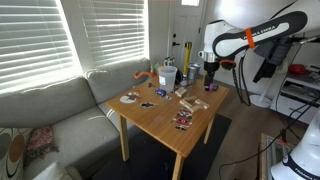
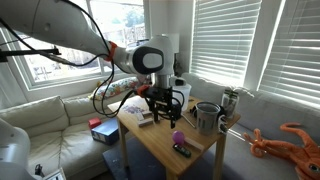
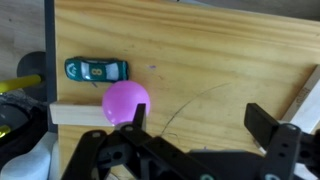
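In the wrist view a ball (image 3: pixel 126 100) lies on the table (image 3: pixel 200 50). A toy car (image 3: pixel 96 69) is just above it in the picture and a wooden block (image 3: pixel 78 115) just to its left. The gripper (image 3: pixel 198 130) hangs over the table, one finger beside the ball. In an exterior view a couch (image 1: pixel 50 110) stands beside the table.

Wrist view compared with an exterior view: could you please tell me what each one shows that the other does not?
Only the wrist view shows close up the teal toy car, the pink ball just below it and a wooden block next to the ball. Only an exterior view shows the sofa, the window blinds and much of the arm. Both show the wooden table and the open pincer above it.
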Motion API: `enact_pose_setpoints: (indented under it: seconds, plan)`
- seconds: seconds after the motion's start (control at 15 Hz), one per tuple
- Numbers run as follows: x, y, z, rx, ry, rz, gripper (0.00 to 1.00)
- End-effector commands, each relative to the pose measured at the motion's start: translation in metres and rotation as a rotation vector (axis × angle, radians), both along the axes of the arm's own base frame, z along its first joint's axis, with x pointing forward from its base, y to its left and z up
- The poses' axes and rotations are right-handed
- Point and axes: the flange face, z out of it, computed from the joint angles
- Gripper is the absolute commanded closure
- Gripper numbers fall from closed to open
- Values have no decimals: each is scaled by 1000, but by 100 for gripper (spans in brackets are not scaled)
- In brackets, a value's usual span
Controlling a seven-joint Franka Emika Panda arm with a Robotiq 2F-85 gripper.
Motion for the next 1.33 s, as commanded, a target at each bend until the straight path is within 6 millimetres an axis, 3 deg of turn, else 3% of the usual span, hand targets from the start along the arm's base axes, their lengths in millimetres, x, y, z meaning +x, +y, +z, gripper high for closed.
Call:
enact_pose_setpoints:
  seconds: [0.0, 0.27, 0.6, 1.27]
  plan:
    - [-30, -18, 10, -1, -45, -66, 0]
    - [-44, -39, 17, -35, -113, -93, 0]
    - [-44, -59, 6, -45, -180, -91, 0]
    - [-23, -60, -15, -8, -249, -50, 0]
